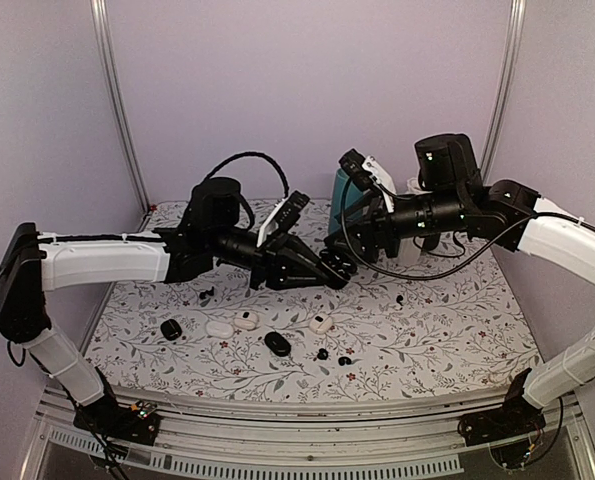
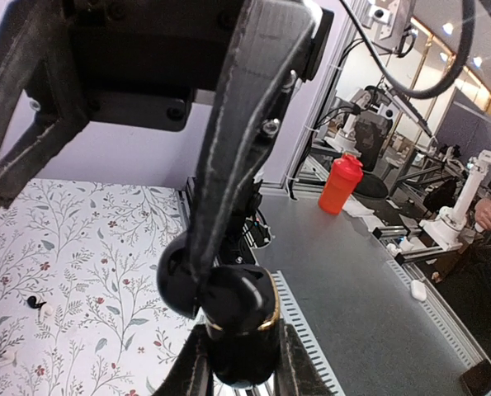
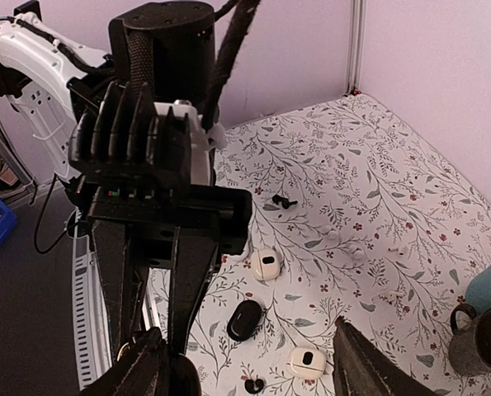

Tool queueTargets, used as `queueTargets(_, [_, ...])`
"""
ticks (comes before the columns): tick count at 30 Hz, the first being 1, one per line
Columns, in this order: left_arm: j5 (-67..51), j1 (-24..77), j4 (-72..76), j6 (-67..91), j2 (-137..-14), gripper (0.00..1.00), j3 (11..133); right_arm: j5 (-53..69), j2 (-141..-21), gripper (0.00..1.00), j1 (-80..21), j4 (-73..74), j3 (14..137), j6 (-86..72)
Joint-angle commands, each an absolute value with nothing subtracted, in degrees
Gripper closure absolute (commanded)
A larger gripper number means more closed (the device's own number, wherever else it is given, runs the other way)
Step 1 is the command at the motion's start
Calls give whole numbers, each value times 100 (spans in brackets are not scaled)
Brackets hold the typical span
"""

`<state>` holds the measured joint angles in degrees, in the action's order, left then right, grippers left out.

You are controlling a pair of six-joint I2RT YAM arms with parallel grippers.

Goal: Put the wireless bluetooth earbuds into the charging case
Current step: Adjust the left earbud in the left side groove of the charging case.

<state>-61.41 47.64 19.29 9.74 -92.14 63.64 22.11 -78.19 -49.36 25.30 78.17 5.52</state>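
Floral tablecloth strewn with loose earbuds and spare cases. Held aloft, lid open: black charging case, clamped in left gripper. Right gripper spread wide, empty, alongside. Seemingly unfilled so far; yet to pick up and seat the buds.

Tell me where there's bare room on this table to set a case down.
Widest free patch: front right, between the two loose earbuds and the table's right edge. A smaller one: front left, outside the leftmost black case. Crowded: the front-centre row from that case to the rightmost white case.
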Motion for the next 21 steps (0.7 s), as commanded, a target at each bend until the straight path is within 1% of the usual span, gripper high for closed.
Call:
queueTargets(1, [-6252,4654,1927,1007,-9266,100,6535,2436,-7956,32,-4924,2777,7972,779])
queueTargets(4, [-6033,4636,1867,933,-9234,100,6501,2229,-7976,33,-4926,2767,8012,745])
queueTargets(12, [-4743,4636,1540,608,-9161,100,6496,1670,-7903,33,-4927,2537,8195,67])
queueTargets(15, [-4087,4644,1409,507,-9129,100,6520,1245,-7893,33,-4926,2519,8215,-240])
queueTargets(16, [-3790,4643,1373,463,-9105,100,6507,997,-7908,33,-4924,2541,8262,-499])
queueTargets(21, [-2531,4668,1405,378,-8945,100,6387,541,-8039,37,-4930,2432,8333,-1864])
